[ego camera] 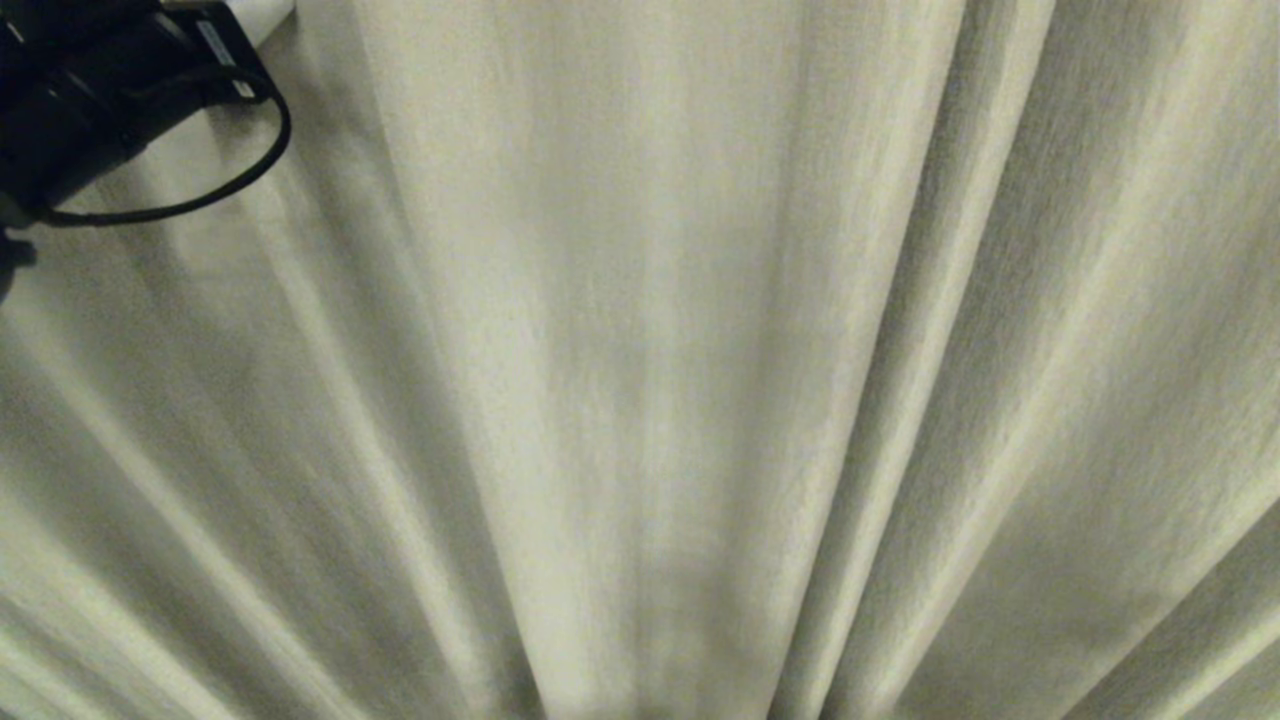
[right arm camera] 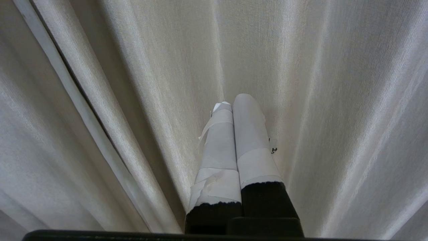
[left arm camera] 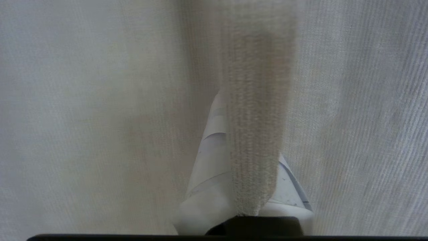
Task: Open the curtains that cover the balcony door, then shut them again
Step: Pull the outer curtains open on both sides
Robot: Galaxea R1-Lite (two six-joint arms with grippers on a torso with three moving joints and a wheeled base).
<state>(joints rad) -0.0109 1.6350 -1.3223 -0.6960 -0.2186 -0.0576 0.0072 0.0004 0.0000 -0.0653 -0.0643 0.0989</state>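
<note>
Cream-white, thin woven curtains (ego camera: 640,380) hang in vertical pleats across the whole field of every view; the balcony door appears in no view, presumably covered behind them. The left gripper (left arm camera: 245,167), its fingers wrapped in white tape, is clamped on one pleat of this fabric, which runs between the two fingers and hides most of the far one; such a pinch gives, in all likelihood, the purchase needed to draw a panel sideways. The right gripper (right arm camera: 234,107), likewise taped, points at the cloth with fingers pressed together on nothing, apparently parked. The head view shows only the left arm's black wrist and looped cable (ego camera: 180,170) at its upper left corner, not the grip. The right wrist view alone shows a hemmed panel edge (right arm camera: 83,110).
</note>
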